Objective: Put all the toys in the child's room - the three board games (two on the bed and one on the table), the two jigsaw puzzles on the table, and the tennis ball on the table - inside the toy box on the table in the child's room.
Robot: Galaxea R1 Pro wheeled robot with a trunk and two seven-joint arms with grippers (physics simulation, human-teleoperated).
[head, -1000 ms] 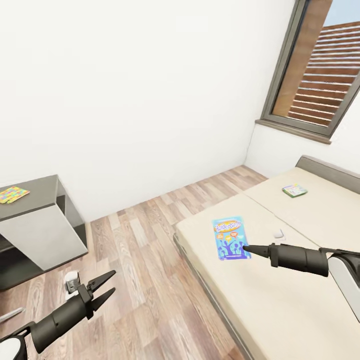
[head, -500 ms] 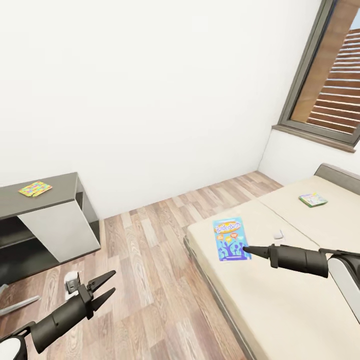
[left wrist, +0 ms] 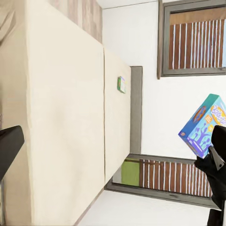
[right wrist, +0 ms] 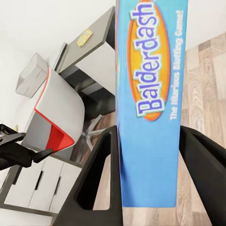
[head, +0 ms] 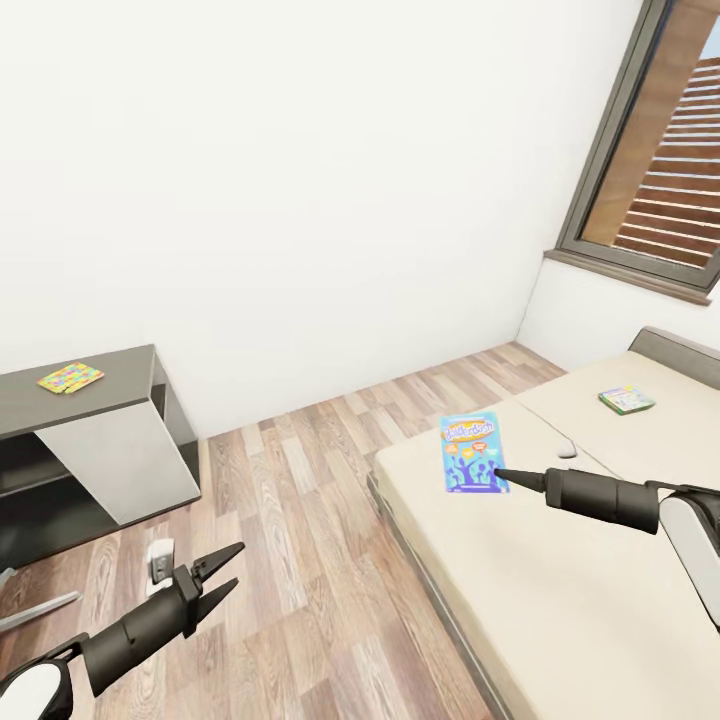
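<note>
My right gripper (head: pixel 501 475) is shut on the blue "Balderdash" board game (head: pixel 471 453), held in the air well above the level of the beige bed (head: pixel 540 580). In the right wrist view the box (right wrist: pixel 151 94) stands on edge between both fingers (right wrist: pixel 101 160). A second, green-edged board game (head: pixel 627 400) lies flat far up the bed near the headboard. A multicoloured jigsaw puzzle (head: pixel 70 377) lies on the dark grey wing of the table (head: pixel 110 395). A light grey toy box (right wrist: pixel 34 74) stands further along the table. My left gripper (head: pixel 236 565) hangs open over the floor.
Wood-plank floor (head: pixel 300 520) runs between the table and the bed. A white chair with a red inner shell (right wrist: pixel 52 120) stands at the table. A small white part of my right arm shows against the mattress. A window (head: pixel 660 170) sits above the headboard.
The view swung round first, bringing more of the table into sight. Since then my right gripper has moved the blue board game, already held in the air, up and slightly right in view.
</note>
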